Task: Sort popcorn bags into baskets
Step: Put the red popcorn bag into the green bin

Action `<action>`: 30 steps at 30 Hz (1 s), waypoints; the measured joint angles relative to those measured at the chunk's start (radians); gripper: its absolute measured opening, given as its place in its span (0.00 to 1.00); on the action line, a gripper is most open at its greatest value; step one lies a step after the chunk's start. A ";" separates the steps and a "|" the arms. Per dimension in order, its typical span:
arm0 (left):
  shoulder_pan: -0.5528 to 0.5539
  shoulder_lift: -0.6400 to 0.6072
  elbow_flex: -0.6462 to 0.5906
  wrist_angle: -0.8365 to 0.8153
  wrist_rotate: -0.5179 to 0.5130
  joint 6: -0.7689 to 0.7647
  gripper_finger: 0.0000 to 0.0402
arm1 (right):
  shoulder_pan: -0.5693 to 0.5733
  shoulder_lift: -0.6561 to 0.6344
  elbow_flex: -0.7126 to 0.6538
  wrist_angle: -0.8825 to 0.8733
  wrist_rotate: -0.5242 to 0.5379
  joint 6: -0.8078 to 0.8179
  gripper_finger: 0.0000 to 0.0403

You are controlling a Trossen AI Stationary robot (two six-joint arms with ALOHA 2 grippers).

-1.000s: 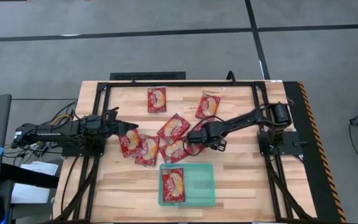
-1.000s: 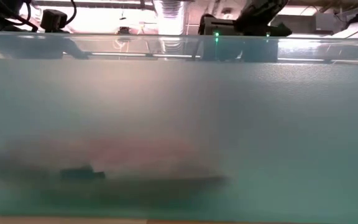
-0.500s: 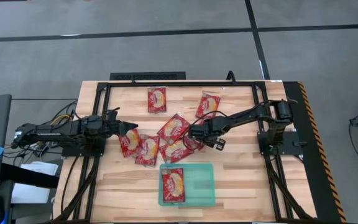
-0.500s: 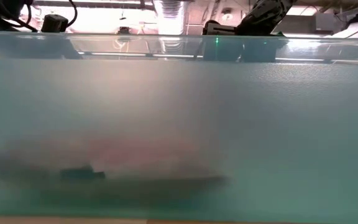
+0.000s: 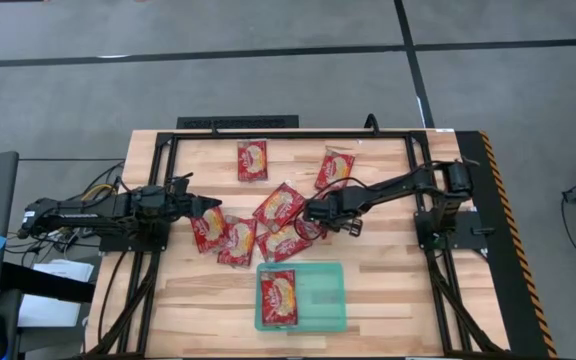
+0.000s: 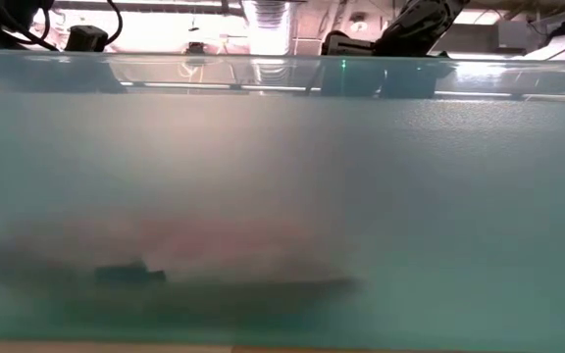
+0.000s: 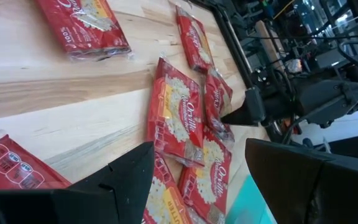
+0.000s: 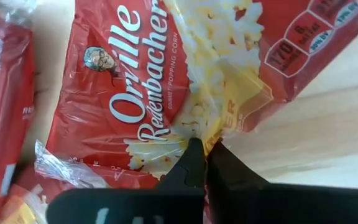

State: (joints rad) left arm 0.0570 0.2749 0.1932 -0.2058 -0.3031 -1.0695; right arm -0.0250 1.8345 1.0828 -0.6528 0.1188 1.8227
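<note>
High view: popcorn bags (image 5: 279,205) clustered mid-table, one bag already in the teal basket (image 5: 324,297). Right gripper (image 5: 311,213) reaches low into the cluster; left gripper (image 5: 211,205) waits beside the left bags.

Left wrist view: fingers (image 7: 131,174) spread wide.

Right wrist view: fingers (image 8: 194,163) pinched together on a bag's (image 8: 166,93) edge. Likely light, floppy, slick foil; crimped ends grip best.

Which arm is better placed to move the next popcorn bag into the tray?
Right, probably. Its pincer is shut, tips on a popcorn bag in the middle pile, just behind the tray. The left pincer hangs open at the pile's far side.
</note>
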 joint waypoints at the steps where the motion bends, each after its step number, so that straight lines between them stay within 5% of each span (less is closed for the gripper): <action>1: 0.000 0.000 0.000 0.000 0.000 0.000 0.60 | 0.003 -0.014 0.003 -0.016 0.000 -0.023 0.01; 12: 0.000 0.000 0.000 0.001 0.001 0.000 0.60 | 0.111 -0.228 0.084 -0.082 0.044 -0.128 0.01; 19: 0.000 0.000 0.000 0.002 0.001 -0.008 0.60 | 0.251 -0.256 0.196 -0.077 0.063 -0.129 0.01; 30: 0.000 0.000 0.000 0.001 0.001 -0.008 0.60 | 0.542 -0.231 0.255 -0.058 0.147 0.118 0.01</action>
State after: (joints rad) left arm 0.0570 0.2749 0.1932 -0.2047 -0.3022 -1.0775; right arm 0.5169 1.6031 1.3378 -0.7111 0.2659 1.9408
